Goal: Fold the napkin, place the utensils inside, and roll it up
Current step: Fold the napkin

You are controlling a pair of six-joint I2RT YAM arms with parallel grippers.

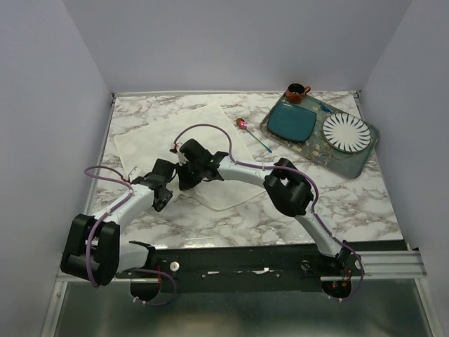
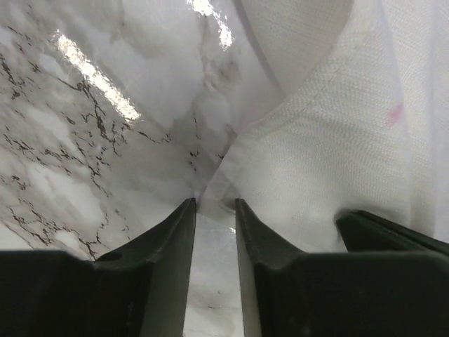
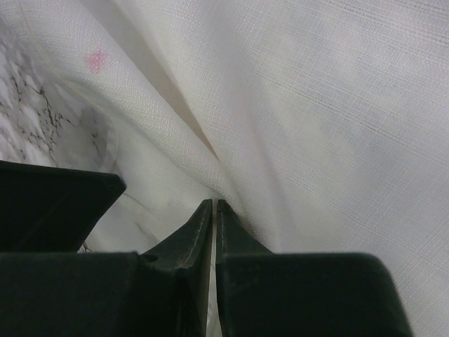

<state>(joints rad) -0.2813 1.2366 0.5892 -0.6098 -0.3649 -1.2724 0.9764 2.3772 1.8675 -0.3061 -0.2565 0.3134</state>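
The right tool (image 3: 213,205) was clenched on a raised fold of the napkin (image 3: 295,105), its tips all but meeting with cloth pinched between them. The left tool (image 2: 215,205) stood slightly parted, with bare marble in the gap and the napkin's corner just at its tips, apparently not yet gripped. This looked like the first step, the fold. Next, the left tool would need to close on that corner so both could carry the edge over. The cloth was cream, soft and finely woven, spread on the glossy veined bench (image 1: 351,203). The slim spoon (image 1: 256,137) lay just beside it, untouched.
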